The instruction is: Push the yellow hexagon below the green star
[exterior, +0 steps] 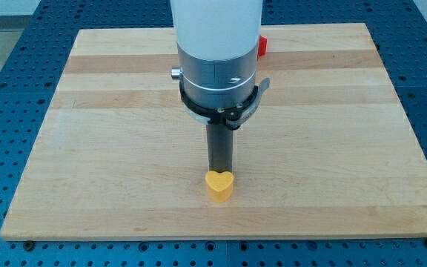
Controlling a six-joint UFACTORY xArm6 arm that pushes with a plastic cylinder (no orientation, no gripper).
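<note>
Just above yellow heart block (pixel 219 185), my tip (pixel 219 171) touches it

Pale wooden board (pixel 124 148) with lengthwise grain bands, sitting on a blue metal bench (pixel 6 44) dotted all over with a grid of small holes. Even, soft lighting, barely any shadows. No walls or windows anywhere in view.

A yellow heart block (pixel 219 185) and a red block (pixel 262 46) sit on the pale, light-banded wooden board (pixel 87 148), framed by blue perforated table (pixel 13 44)
</note>
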